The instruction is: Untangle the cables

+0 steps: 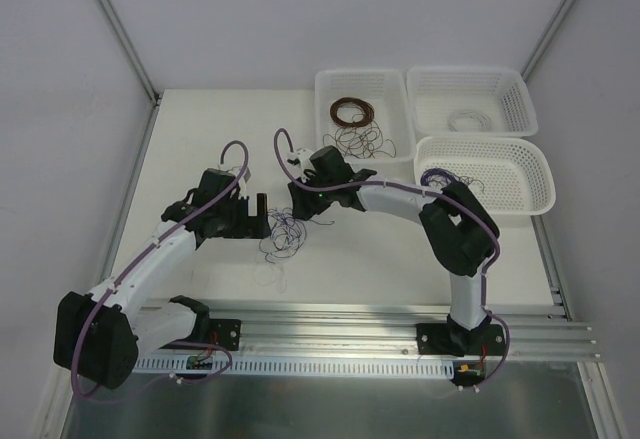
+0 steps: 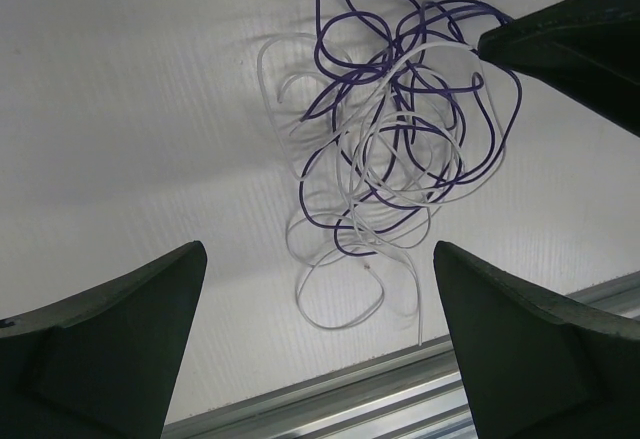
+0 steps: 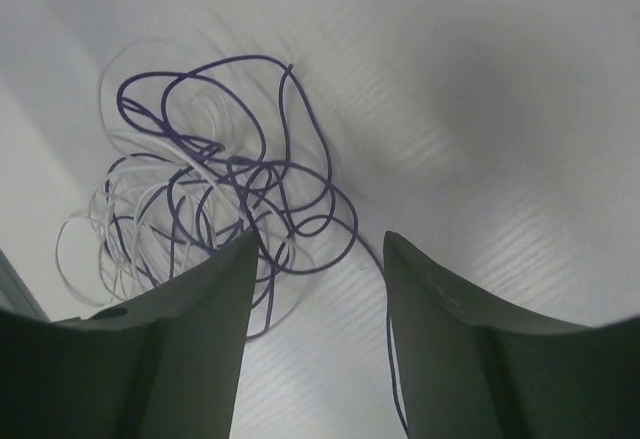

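Note:
The cables are a fist-sized tangle of thin dark purple and white wires lying on the white table between the two grippers. In the left wrist view the tangle lies ahead of my left gripper, which is wide open and empty; a white loop reaches toward it. My right gripper is open just above the table at the tangle's edge, and one purple strand runs along its right finger. From above, the left gripper is left of the tangle and the right gripper is just behind it.
Three white baskets stand at the back right: one holds a brown coil and loose dark wires, one holds a pale coil, one has purple wire at its left edge. An aluminium rail runs along the near edge.

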